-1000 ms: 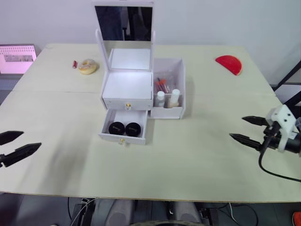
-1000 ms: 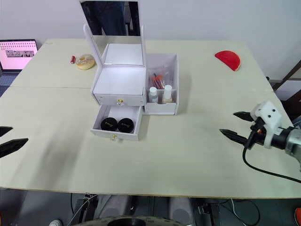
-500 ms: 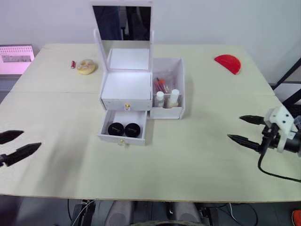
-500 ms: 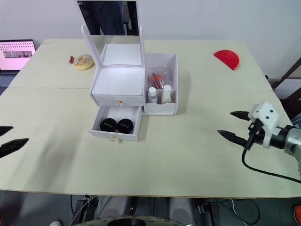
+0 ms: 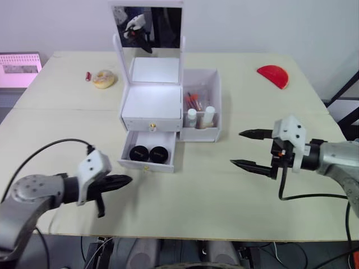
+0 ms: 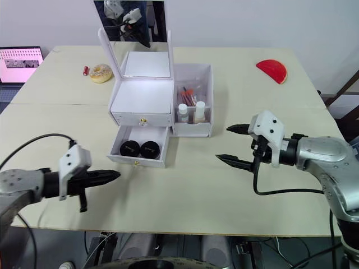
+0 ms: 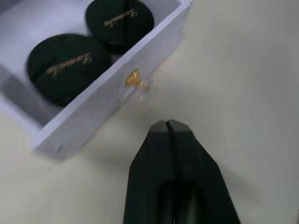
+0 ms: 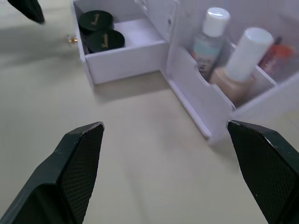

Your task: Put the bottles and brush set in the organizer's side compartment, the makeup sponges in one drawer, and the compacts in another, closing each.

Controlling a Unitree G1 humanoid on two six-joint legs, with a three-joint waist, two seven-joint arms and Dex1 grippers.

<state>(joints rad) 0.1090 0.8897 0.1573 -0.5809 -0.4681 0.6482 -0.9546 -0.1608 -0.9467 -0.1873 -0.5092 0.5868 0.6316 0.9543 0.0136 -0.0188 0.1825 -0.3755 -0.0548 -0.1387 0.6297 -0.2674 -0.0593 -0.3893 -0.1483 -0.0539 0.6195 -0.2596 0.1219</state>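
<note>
I see the white organizer in the upper middle of the left eye view, its mirror lid standing upright. Its lower drawer is pulled open, with two black compacts lying side by side inside; the drawer above it is closed. In the side compartment to the right of the drawers, two bottles stand upright at the front, and the brush set sits behind them. My left gripper is in the lower left, fingers pressed together, tip just short of the open drawer's gold knob and not touching it in the left wrist view. My right gripper hovers right of centre with its fingers spread wide, gripping nothing, pointed toward the organizer. On the table I also see a doughnut-shaped object with a small red item beside it in the upper left, and a red half-round object in the upper right.
</note>
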